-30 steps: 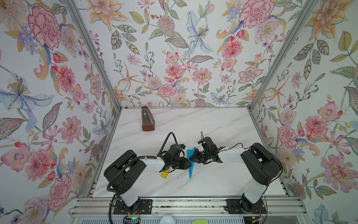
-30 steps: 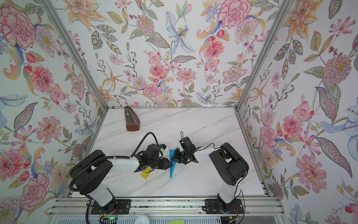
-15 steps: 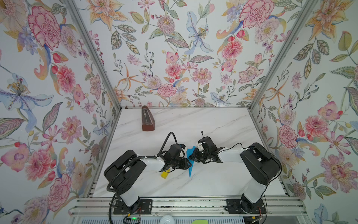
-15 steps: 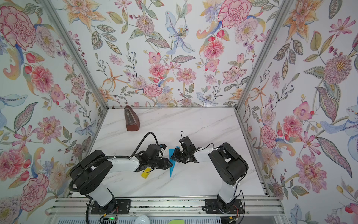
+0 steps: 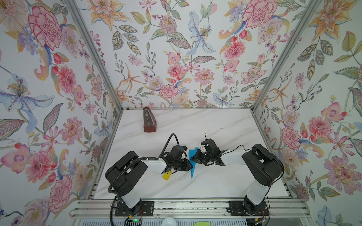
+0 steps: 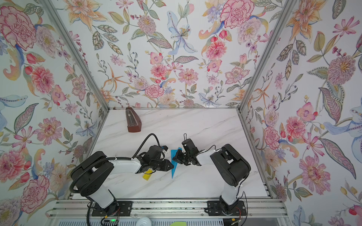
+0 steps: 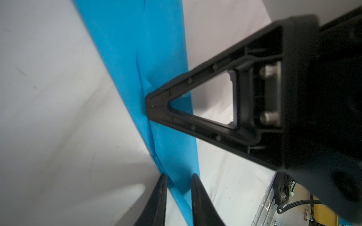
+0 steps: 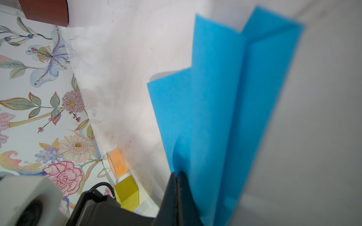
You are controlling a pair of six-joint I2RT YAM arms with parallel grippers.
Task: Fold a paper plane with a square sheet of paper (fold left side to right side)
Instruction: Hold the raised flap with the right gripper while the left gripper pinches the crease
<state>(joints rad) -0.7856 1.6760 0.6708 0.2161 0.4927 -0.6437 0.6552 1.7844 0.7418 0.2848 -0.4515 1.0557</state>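
Slightly further back than a second ago, the paper plane point(image 5: 193, 154) lies mid-table between the arms. The left gripper point(image 7: 179, 195) has narrowed, its jaws slightly apart astride the paper's edge. The right gripper point(image 8: 177, 176) is closed, its tip pressing the paper. A white marbled tabletop point(image 5: 215, 127) sits between floral walls point(image 5: 176, 58), with a brown metronome point(image 5: 149, 122) at back left. The plane's long axis runs front to back, point toward the near edge.

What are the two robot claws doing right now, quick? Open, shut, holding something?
Left gripper: open a little, jaws astride the edge of the folded bright blue paper plane.
Right gripper: closed, tips against that paper; pinching or pressing, cannot tell.
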